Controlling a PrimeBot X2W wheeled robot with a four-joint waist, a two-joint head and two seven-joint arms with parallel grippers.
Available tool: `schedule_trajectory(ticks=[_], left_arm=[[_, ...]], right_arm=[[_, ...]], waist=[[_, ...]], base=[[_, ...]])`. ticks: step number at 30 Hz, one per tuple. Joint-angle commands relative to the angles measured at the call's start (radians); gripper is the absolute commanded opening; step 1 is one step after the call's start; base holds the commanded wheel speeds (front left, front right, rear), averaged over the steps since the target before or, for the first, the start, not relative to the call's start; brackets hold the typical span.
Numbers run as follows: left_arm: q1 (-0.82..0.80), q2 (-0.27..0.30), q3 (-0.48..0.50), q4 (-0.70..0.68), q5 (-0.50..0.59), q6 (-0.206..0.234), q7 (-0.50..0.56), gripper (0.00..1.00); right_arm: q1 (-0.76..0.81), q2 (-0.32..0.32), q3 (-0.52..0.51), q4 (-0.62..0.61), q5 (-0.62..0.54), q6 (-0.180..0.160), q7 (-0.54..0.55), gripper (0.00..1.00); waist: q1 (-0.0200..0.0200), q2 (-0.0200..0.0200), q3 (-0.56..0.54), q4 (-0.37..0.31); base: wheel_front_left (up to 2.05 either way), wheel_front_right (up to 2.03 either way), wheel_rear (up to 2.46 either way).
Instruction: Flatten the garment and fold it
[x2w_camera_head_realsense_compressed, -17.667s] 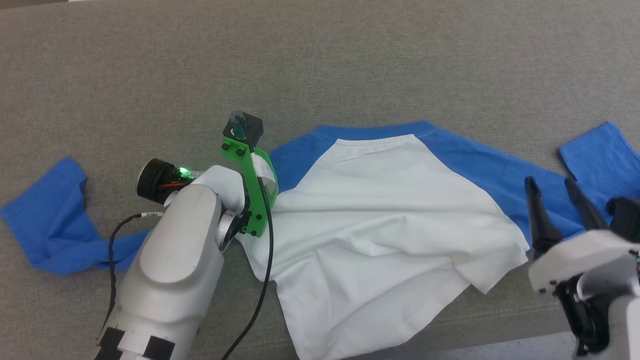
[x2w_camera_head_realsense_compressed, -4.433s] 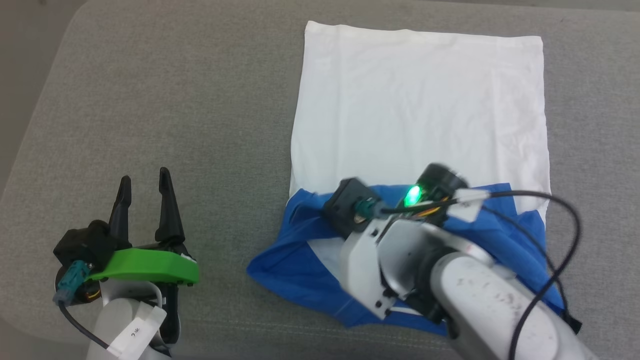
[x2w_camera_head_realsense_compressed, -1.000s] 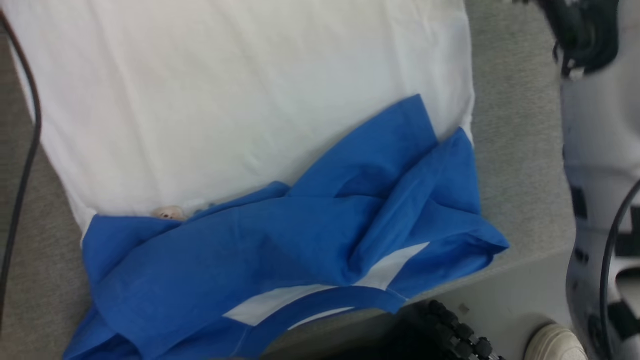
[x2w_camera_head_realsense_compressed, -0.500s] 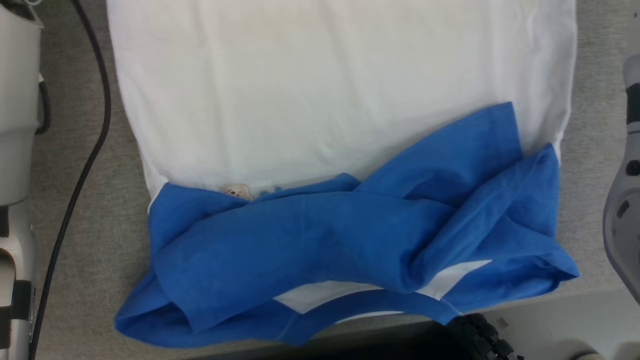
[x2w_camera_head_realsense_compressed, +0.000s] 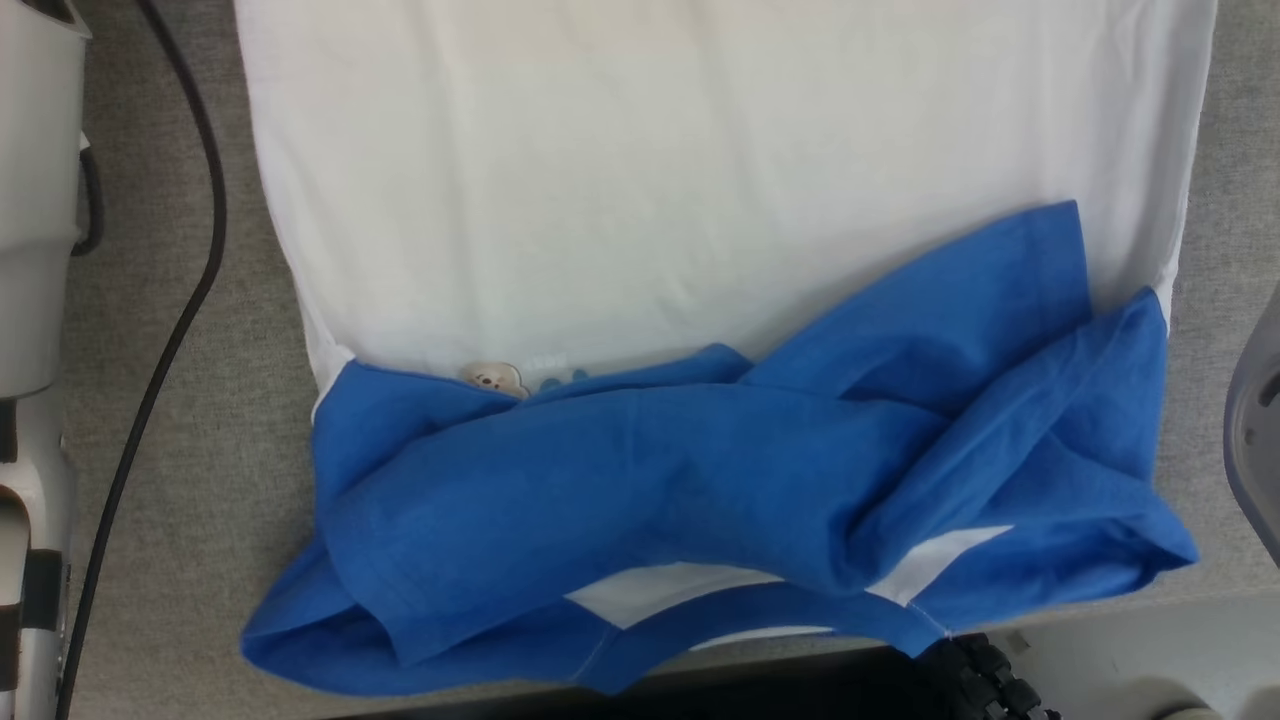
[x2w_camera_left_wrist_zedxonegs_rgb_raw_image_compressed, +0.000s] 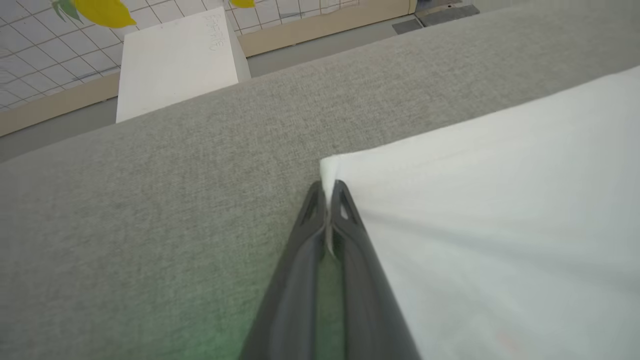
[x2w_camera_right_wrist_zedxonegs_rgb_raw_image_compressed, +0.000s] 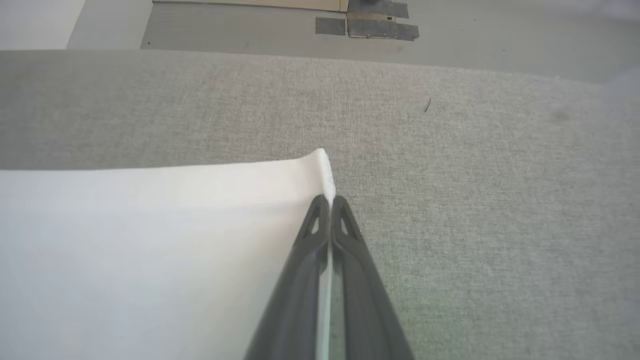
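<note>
The garment lies flat on the grey cushion, white body stretching away from me. Its blue sleeves are folded across the near end, and a small tan animal print peeks out above them. In the left wrist view my left gripper is shut on the garment's far left hem corner. My right gripper is shut on the far right hem corner in the right wrist view. Thin white cloth runs between each pair of fingers.
The grey cushion carries the shirt. My left forearm and its black cable run along the left edge of the head view, my right arm's shell along the right. A white box stands on the floor beyond.
The head camera has shifted, so the shirt sits slightly further right in the picture. The garment itself lies as before.
</note>
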Motion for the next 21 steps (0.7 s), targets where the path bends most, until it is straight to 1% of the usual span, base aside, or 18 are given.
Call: schedule_trajectory(ticks=[1, 7, 12, 14, 16, 21], left_arm=[[-0.012, 0.019, 0.005, 0.014, 0.019, 0.017, -0.038, 0.00], [-0.059, 0.029, 0.023, 0.018, 0.079, 0.068, -0.247, 0.00], [-0.084, 0.025, 0.034, 0.034, 0.103, 0.092, -0.414, 0.00], [-0.081, 0.019, 0.038, 0.045, 0.097, 0.087, -0.469, 0.00], [-0.060, 0.009, 0.043, 0.063, 0.072, 0.069, -0.506, 0.00], [0.068, -0.004, 0.045, 0.066, 0.002, 0.005, -0.580, 0.00]], right_arm=[[0.005, -0.001, 0.005, -0.015, 0.001, -0.002, -0.040, 0.00], [-0.014, -0.001, 0.029, -0.046, 0.007, -0.002, -0.234, 0.00], [-0.021, -0.001, 0.066, -0.045, 0.018, -0.002, -0.362, 0.00], [-0.014, -0.003, 0.082, -0.042, 0.035, -0.002, -0.408, 0.00], [0.009, -0.008, 0.107, -0.036, 0.061, -0.002, -0.450, 0.00], [0.131, -0.034, 0.217, -0.040, 0.182, -0.002, -0.525, 0.00]], waist=[[-0.0001, 0.0000, 0.000, -0.003], [-0.0001, 0.0000, -0.011, -0.010], [-0.0001, 0.0000, -0.037, -0.006], [-0.0001, 0.0000, -0.056, 0.001], [-0.0001, 0.0000, -0.086, 0.007], [-0.0001, 0.0000, -0.190, 0.026]], base=[[0.00, 0.00, 0.00], [0.00, 0.00, 0.00], [0.00, 0.00, 0.00], [0.00, 0.00, 0.00], [0.00, 0.00, 0.00], [0.00, 0.00, 0.00]])
